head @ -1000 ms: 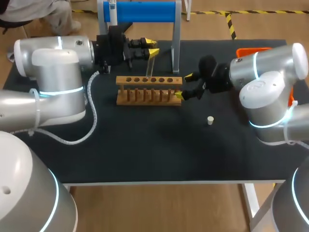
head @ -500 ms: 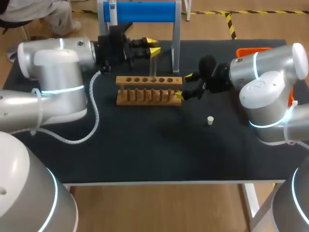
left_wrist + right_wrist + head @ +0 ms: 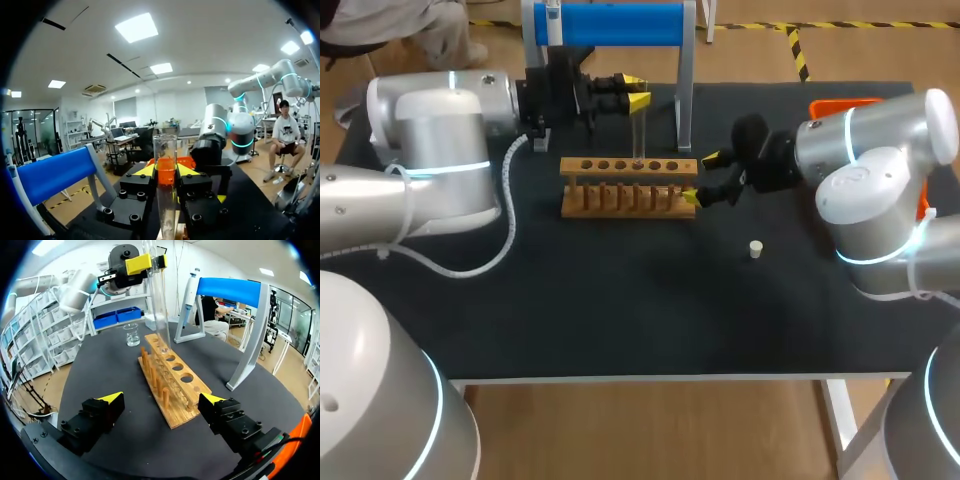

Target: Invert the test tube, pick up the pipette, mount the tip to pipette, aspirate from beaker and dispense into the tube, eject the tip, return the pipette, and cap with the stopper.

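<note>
a: what's the left gripper (image 3: 632,92) got?
b: its yellow fingertips (image 3: 144,170) are clamped on the test tube (image 3: 638,130), one from each side, just the width of the glass between them; the tube stands upright, open mouth up above the fingers.
a: and the bottom of it?
b: down at the top board of the wooden rack (image 3: 628,188), at one of the middle holes; whether it sits in the hole i can't tell from here; the glass looks clear.
a: the right gripper (image 3: 700,177)?
b: fingers wide apart, gripping nothing; the rack's right end lies between them; the tip toward the table's front edge is close against the rack's corner, touching or not i can't say; the other stands off it.
a: other vessels?
b: a small clear beaker (image 3: 132,335) on the table (image 3: 620,300) near the rack's left end; what's in it i can't make out; the white stopper (image 3: 755,248) lies by itself on the dark top, near the right arm and apart from the rack; the pipette (image 3: 189,290) hangs on the blue stand (image 3: 620,25) behind the rack.
</note>
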